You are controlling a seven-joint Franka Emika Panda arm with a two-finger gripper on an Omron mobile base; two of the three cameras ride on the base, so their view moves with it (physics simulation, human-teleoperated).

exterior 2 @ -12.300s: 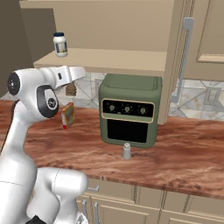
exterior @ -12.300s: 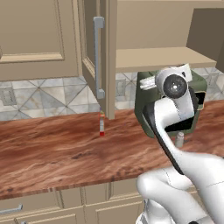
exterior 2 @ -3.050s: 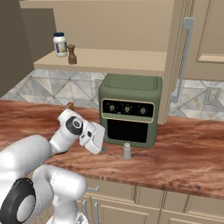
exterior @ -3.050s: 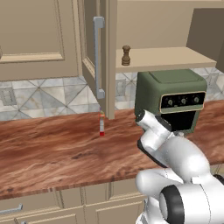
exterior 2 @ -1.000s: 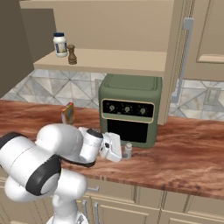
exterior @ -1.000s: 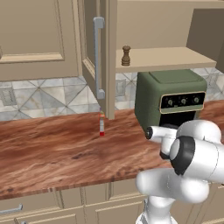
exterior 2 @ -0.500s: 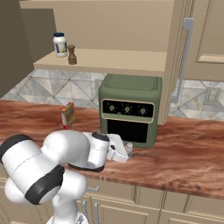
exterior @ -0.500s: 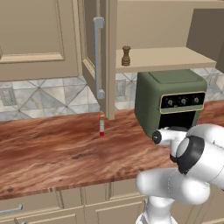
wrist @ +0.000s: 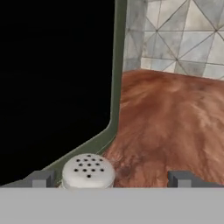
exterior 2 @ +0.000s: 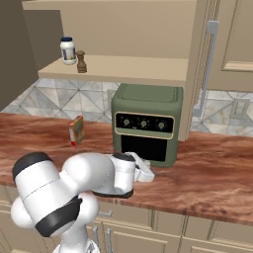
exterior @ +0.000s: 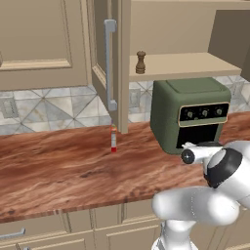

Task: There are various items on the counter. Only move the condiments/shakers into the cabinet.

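The counter [exterior: 63, 166] carried a green oven [exterior 2: 146, 123] — a pale grey shaker [wrist: 88, 171] stood just before it. Left of the oven stood a small box [exterior 2: 76, 130]. On the cabinet shelf [exterior 2: 133, 69] above the oven stood a white jar [exterior 2: 67, 50] and a pepper mill [exterior 2: 81, 61].

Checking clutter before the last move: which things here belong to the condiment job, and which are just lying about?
Job: white jar and pepper mill on the cabinet shelf; pale shaker between the open gripper fingertips.
Just there: green oven, small box on the counter.

The hand [wrist: 111, 179] hangs low over the tabletop [wrist: 175, 118], directly before the oven [exterior 2: 146, 121]. The shaker [wrist: 88, 171] stands between its fingertips [wrist: 41, 178], nearer the left one. Above and behind the hand, the jar [exterior 2: 67, 50] and pepper mill [exterior 2: 81, 61] stand side by side on the cabinet shelf [exterior 2: 128, 69].
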